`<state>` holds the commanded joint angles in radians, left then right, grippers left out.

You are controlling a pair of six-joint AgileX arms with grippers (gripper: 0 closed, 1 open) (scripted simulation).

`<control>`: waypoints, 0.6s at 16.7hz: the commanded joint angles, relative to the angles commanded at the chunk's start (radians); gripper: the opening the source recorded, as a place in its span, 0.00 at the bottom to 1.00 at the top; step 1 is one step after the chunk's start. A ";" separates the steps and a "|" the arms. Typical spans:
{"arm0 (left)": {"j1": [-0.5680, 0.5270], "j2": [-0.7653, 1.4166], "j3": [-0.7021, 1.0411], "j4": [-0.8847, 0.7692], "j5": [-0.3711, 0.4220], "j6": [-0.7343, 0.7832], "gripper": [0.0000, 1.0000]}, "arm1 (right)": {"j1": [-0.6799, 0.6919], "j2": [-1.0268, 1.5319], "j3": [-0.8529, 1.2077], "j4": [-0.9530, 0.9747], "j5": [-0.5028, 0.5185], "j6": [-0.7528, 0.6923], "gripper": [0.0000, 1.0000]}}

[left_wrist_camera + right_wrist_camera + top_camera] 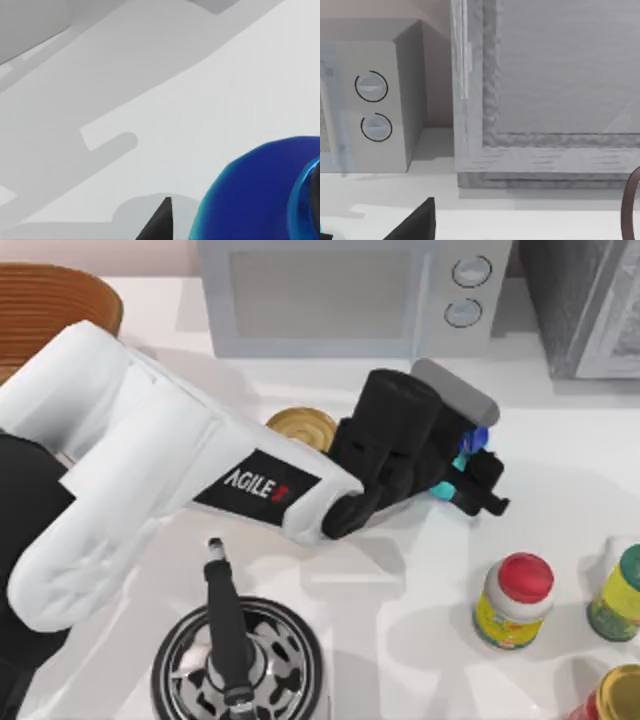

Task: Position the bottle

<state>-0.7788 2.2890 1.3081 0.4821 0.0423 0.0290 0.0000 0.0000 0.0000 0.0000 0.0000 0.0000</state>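
The bottle (474, 440), teal-cyan with a blue shoulder, sits at mid-table right of centre, just in front of the microwave. My left gripper (478, 483) reaches across from the left and is shut on it, so the black fingers (487, 490) and wrist cover most of its body. In the left wrist view the bottle's blue shoulder (250, 195) looms close, with one dark fingertip (161, 222) beside it and the black cap at the frame's edge. My right gripper (485, 236) is parked off to the side, open, with one dark finger (415, 222) showing.
A microwave (345, 295) stands at the back and a grey cabinet (590, 300) at the back right. A yellow can (300, 426) sits behind my left arm. A red-capped bottle (515, 600), a green-capped yellow bottle (620, 595) and another can (615, 695) crowd the front right. A patterned pot (240, 665) is at the front.
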 joint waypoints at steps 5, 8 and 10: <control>-0.001 -0.003 -0.001 0.001 -0.002 0.001 0.00 | 0.000 0.000 0.000 0.000 0.000 0.000 1.00; 0.026 -0.067 -0.030 0.033 -0.044 -0.017 0.00 | 0.000 0.000 0.000 0.000 0.000 0.000 1.00; 0.066 -0.153 -0.080 0.069 -0.094 -0.040 0.00 | 0.000 0.000 0.000 0.000 0.000 0.000 1.00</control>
<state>-0.7132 2.1362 1.2281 0.5514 -0.0514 -0.0106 0.0000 0.0000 0.0000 0.0000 0.0000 0.0000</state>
